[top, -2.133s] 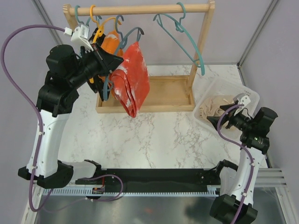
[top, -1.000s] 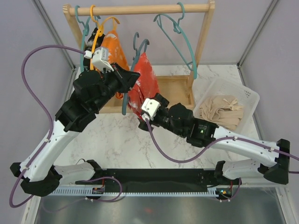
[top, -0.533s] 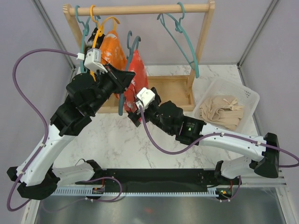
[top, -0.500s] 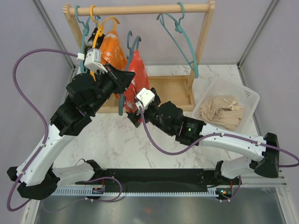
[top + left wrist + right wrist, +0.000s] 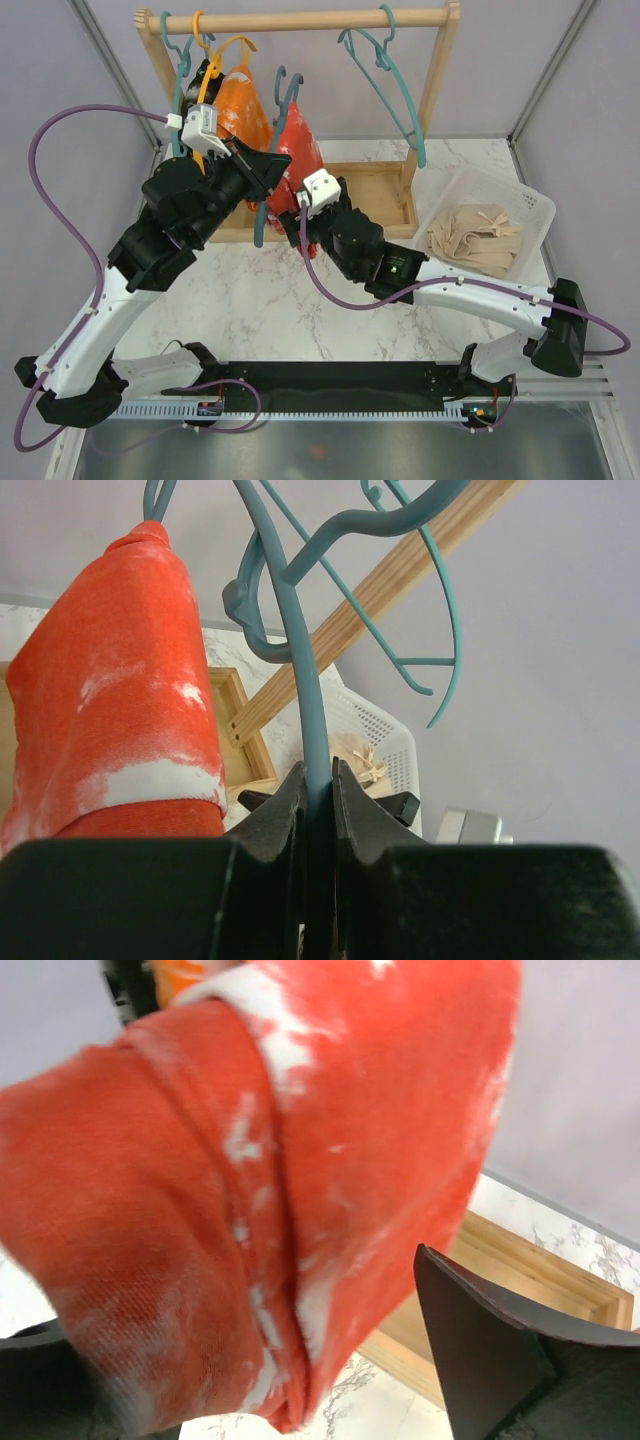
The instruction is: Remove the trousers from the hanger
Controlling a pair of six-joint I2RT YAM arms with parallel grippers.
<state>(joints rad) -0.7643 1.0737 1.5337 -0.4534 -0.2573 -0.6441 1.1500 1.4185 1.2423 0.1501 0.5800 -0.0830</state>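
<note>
Hanging red trousers (image 5: 250,1190) between right fingers (image 5: 480,1350)

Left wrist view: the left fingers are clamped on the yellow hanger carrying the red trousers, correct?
No. The hanger is teal, not yellow; the left wrist view shows the left fingers clamped on it as it carries the red trousers.

Right claw (image 5: 292,218) swung from the bin (image 5: 531,204) up to red trousers (image 5: 303,158).
</note>
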